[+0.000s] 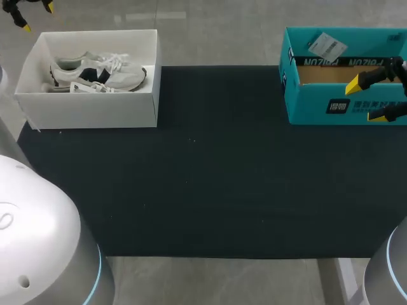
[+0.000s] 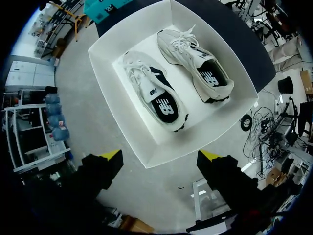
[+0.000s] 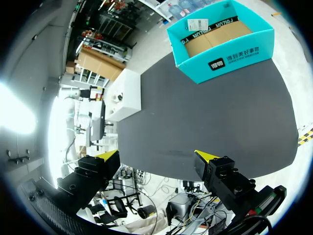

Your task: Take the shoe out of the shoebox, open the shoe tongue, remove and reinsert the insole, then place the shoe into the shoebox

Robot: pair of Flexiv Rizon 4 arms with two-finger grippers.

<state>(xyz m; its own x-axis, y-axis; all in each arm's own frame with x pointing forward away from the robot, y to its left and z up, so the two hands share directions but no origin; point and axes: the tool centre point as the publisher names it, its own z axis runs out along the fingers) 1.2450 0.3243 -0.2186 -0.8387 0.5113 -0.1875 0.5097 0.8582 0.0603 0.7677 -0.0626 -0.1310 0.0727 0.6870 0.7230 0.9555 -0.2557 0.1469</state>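
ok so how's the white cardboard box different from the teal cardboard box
The white cardboard box is plain-sided; the teal cardboard box carries print on its side. The white box holds two white sneakers; the teal box shows only a brown cardboard inside, no shoe. The white box sits at the black mat's far left corner, the teal box at its far right. Both are rectangular and open-topped.

Pretty plain setup here: a matte black surface (image 1: 203,190) with pale grey floor (image 1: 210,38) around its edges, lit soft and even.
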